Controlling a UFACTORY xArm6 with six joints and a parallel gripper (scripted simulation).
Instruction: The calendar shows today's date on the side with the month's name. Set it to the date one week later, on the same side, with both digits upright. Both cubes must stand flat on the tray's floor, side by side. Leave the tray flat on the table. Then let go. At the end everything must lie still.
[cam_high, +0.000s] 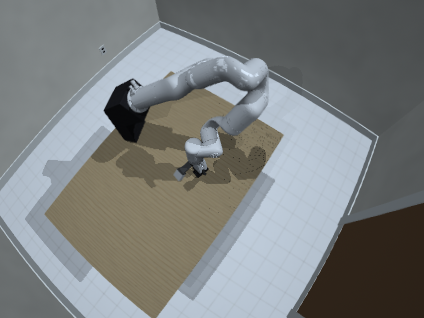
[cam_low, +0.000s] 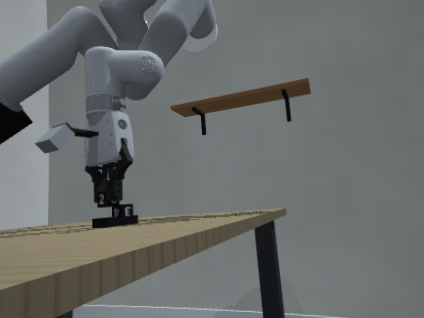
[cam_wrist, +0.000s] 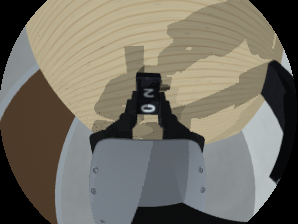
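Jaws: the gripper (cam_low: 108, 192) points straight down, its jaws clamped on a black calendar cube (cam_low: 103, 199).
Held cube: it hangs just above the tray (cam_low: 114, 221), not yet on its floor; the side seen in the exterior view bears a "2", and the wrist view shows white marks on its top that I cannot read surely.
Second cube: a black cube (cam_low: 125, 210) stands in the tray beside the spot under the held one; the face toward the exterior camera shows a mark like a reversed 3.
Tray: flat on the worktop (cam_low: 150, 240), near its far part.
Month side: not readable in any view, so today's date and the target date cannot be told.
Done: one cube is lifted and gripped, seemingly poised over its slot.
Left: lower it flat beside the other cube, check that both digits are upright on the month side, release, withdraw.
Progress: judged mid-task, perhaps past halfway.
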